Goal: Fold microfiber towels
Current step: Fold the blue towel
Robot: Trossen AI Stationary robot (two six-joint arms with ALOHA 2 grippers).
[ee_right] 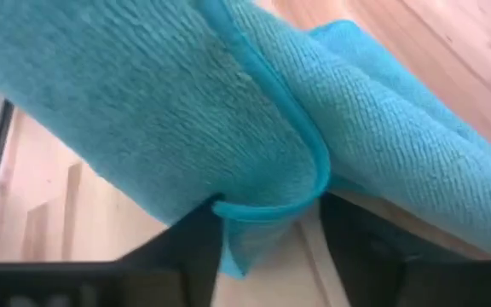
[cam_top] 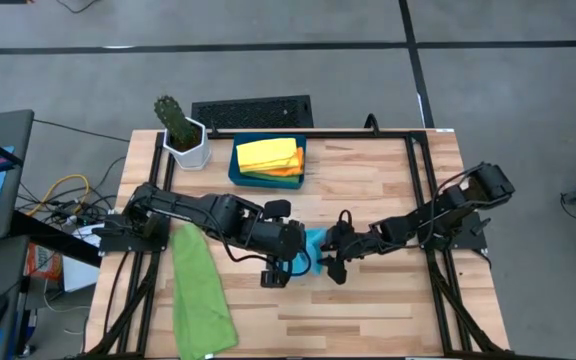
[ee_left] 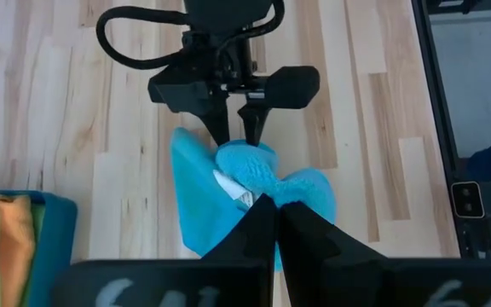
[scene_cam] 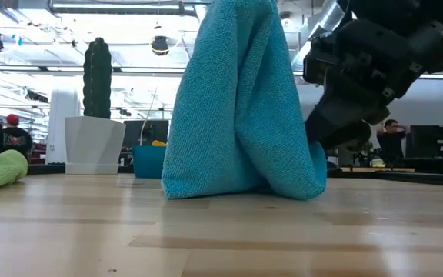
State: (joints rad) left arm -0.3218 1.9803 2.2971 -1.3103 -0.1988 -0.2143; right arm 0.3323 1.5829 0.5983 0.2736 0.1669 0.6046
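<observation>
While the left gripper is pinched fully closed on the top of the sky-blue towel, that cloth hangs from it in a tall tent whose lower edges rest on the table near its middle. Just at 3 o'clock of it, the right gripper reaches in with its two fingers parted around a folded edge of the same towel, not clearly clamped on it. Further out, a green towel lies loosely rolled at about 8 o'clock on the table, well apart from the blue one. Toward 11 o'clock, a dark teal tray holds a yellow towel on top of an orange towel, and a potted cactus stands just beside the tray.
</observation>
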